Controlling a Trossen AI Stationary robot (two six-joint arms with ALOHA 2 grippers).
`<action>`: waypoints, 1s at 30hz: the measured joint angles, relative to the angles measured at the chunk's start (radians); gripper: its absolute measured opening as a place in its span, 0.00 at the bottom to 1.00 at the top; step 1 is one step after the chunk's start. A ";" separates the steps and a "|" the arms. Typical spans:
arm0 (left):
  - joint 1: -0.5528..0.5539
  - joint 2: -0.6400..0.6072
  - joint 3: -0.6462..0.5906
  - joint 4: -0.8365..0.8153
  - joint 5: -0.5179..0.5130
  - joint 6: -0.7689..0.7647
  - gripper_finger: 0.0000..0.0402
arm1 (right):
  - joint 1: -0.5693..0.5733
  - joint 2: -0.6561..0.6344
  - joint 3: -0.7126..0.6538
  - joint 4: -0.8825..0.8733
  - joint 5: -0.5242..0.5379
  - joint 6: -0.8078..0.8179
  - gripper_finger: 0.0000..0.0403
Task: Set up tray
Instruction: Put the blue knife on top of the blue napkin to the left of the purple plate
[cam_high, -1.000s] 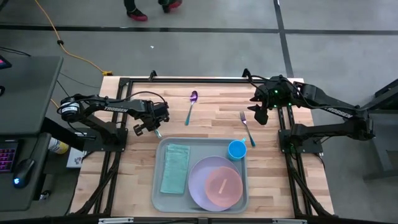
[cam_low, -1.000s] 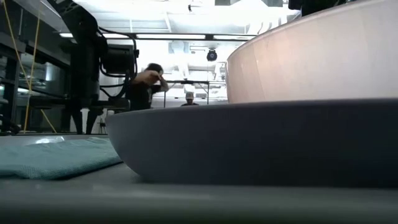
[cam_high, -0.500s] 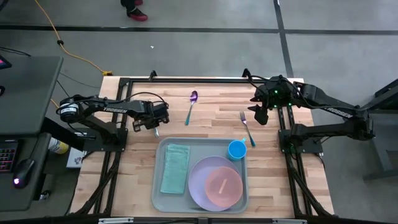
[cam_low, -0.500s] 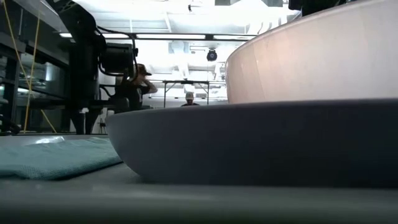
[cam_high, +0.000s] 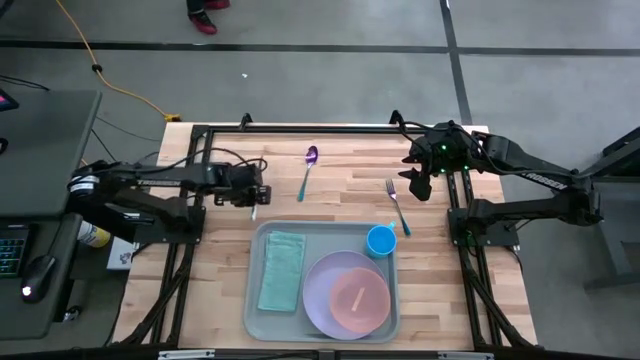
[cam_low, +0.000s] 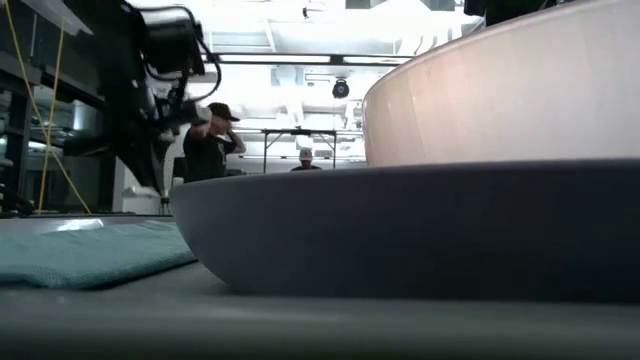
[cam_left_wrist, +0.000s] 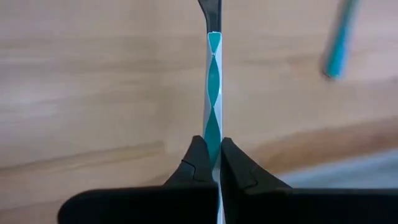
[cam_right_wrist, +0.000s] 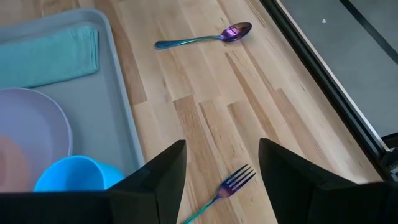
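Observation:
The pale grey-green tray (cam_high: 254, 305) lies at the table's near middle. It holds a folded teal napkin (cam_high: 283, 270), a lavender plate (cam_high: 330, 290) with a pink bowl (cam_high: 358, 300) on it, and a blue cup (cam_high: 381, 240). My left gripper (cam_high: 253, 200) hovers just beyond the tray's far left corner, shut on a thin teal-and-silver utensil (cam_left_wrist: 212, 81) seen edge-on. My right gripper (cam_right_wrist: 221, 168) waits open above the far right of the table, over an iridescent fork (cam_high: 398, 205). My left gripper pinches the thin utensil (cam_left_wrist: 212, 134) between its two fingertips (cam_left_wrist: 198, 155), across its flat sides. The fingers slant steeply down from the table's left. The utensil runs on past the fingertips, crosswise to them, toward its dark far end (cam_left_wrist: 211, 9). I cannot tell whether that end touches the table.
An iridescent spoon (cam_high: 307, 170) lies on the bare wood at the far middle, between the two arms. The low view is filled by the plate (cam_low: 400, 230), the bowl (cam_low: 500, 90) and the napkin (cam_low: 90, 255). A person (cam_low: 210, 140) stands in the room behind.
My left gripper has risen and drawn slightly toward the table's far left, rolling about its wrist, with the utensil kept between its shut fingers. My right arm has kept still.

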 joint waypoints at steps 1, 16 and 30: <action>-0.019 -0.014 0.001 -0.001 0.001 0.007 0.06 | 0.000 0.000 0.000 0.000 0.002 -0.002 0.44; -0.505 -0.042 0.004 0.143 -0.063 -0.243 0.06 | 0.000 0.000 0.000 0.014 0.011 -0.010 0.44; -0.737 0.281 0.423 -0.352 -0.141 -0.508 0.06 | 0.000 0.000 0.000 0.019 0.031 0.010 0.44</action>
